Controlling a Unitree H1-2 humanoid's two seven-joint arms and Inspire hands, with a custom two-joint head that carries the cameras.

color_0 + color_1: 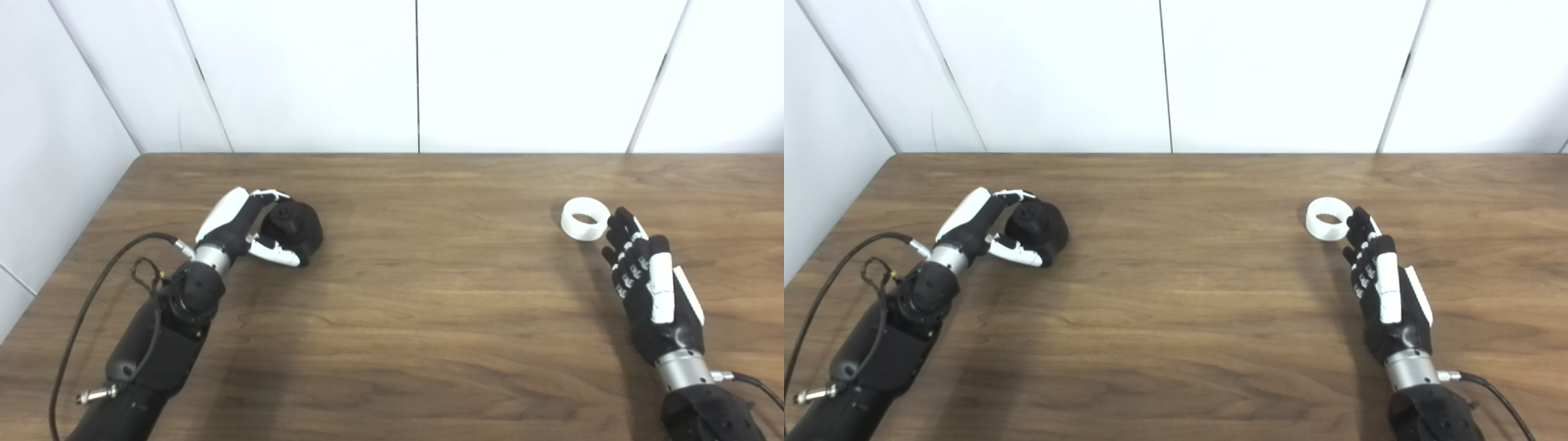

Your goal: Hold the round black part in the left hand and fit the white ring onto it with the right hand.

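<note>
On the wooden surface (429, 294): left robot hand (248, 229) wraps the round black part (294, 225), grip looks rigid. White ring (585, 218) lies just beyond right robot hand (649, 288), fingers spread, empty. Ring likely light, stiff, slick; pinch its outer wall.

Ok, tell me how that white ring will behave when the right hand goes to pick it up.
The white ring looks rigid, small and hollow, so probably light. Lying flat, it shouldn't roll, but a nudge from the right hand could slide it across the smooth table.
</note>
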